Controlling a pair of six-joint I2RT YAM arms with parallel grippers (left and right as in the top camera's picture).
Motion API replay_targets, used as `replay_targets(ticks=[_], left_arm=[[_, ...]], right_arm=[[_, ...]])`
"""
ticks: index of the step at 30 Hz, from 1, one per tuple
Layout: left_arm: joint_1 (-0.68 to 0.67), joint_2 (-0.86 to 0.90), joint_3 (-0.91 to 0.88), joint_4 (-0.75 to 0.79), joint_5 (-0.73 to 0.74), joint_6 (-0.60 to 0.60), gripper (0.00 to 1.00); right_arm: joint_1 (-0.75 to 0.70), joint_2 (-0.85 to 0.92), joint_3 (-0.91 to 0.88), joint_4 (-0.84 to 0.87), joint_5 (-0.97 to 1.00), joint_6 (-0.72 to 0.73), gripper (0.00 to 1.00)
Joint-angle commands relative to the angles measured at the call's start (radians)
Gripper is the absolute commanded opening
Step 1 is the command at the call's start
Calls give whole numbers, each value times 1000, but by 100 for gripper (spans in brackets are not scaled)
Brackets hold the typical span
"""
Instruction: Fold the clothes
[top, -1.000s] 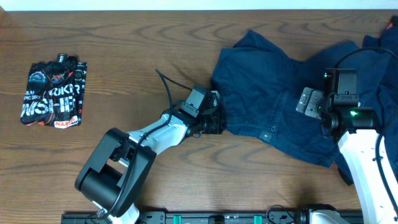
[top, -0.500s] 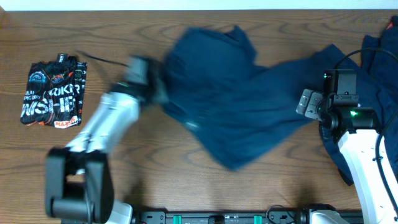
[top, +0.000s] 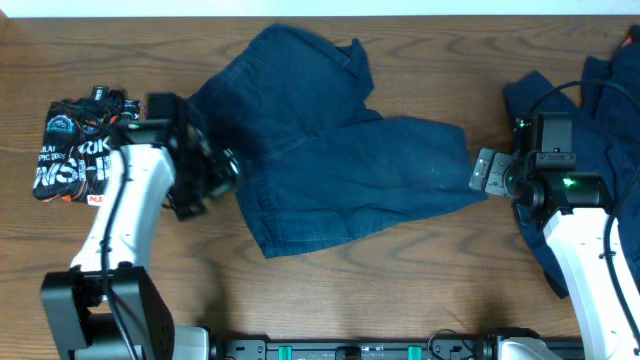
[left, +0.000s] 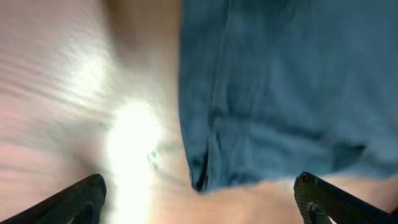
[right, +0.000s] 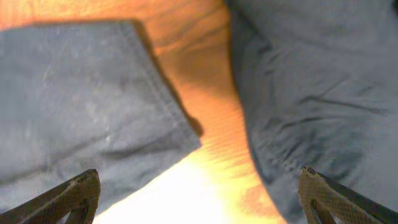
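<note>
The clothes are dark navy. A shorts-like piece lies spread and wrinkled across the table's middle. A second navy piece is bunched at the right edge, under the right arm. My left gripper is at the shorts' left edge, open; in its wrist view a hem corner lies just ahead of the empty gap between the fingers. My right gripper is open over bare wood, between the shorts' right corner and the second piece, with nothing between its fingers.
A folded black garment with white and orange print lies at the far left, close behind the left arm. The wooden table shows bare along the front. The table's back edge runs just above the shorts.
The left gripper swept left across the table, dragging the shorts with it, then opened and let go. The shorts now lie further left. The right arm has not moved.
</note>
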Motion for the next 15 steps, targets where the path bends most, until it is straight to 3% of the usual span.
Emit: replay_targets(ticks=[1,7,15], left_arm=[[-73,6,-86,-6,92,-4,99],[-189,6,-254,75,132,-91,95],[-290,6,-369,232,139,-273,95]], right_arm=[[-8,31,7,-52,-51,-21,99],[-8,119,-19,-95,-121,40,99],[-8,231,-80,44,-184,161,97]])
